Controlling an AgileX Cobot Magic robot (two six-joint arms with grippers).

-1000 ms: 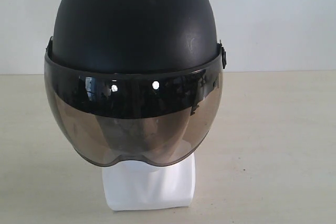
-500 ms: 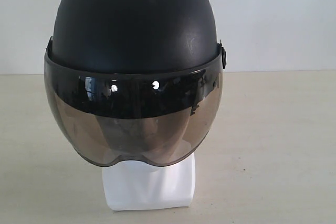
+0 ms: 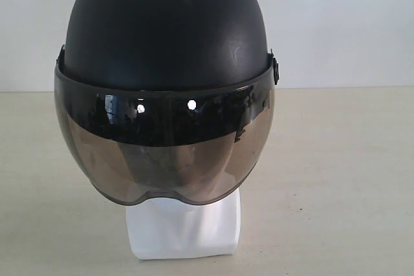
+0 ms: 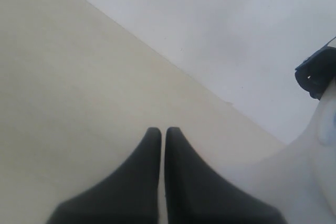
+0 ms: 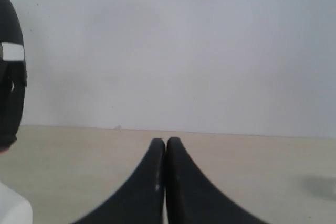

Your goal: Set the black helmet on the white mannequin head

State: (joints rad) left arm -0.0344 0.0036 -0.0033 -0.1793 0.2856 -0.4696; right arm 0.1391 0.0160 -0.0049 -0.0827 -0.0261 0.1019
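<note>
The black helmet (image 3: 168, 27) sits on the white mannequin head (image 3: 184, 227), its smoky visor (image 3: 162, 150) down over the face; only the neck and base show below. No arm appears in the exterior view. In the left wrist view my left gripper (image 4: 163, 129) is shut and empty over the table, with an edge of the helmet (image 4: 316, 72) and the mannequin head (image 4: 328, 145) off to one side. In the right wrist view my right gripper (image 5: 166, 140) is shut and empty, with the helmet's side (image 5: 9, 77) and the mannequin's base (image 5: 13, 208) at the frame edge.
A beige table (image 3: 336, 179) runs back to a plain white wall (image 3: 343, 24). Nothing else stands on it in these views.
</note>
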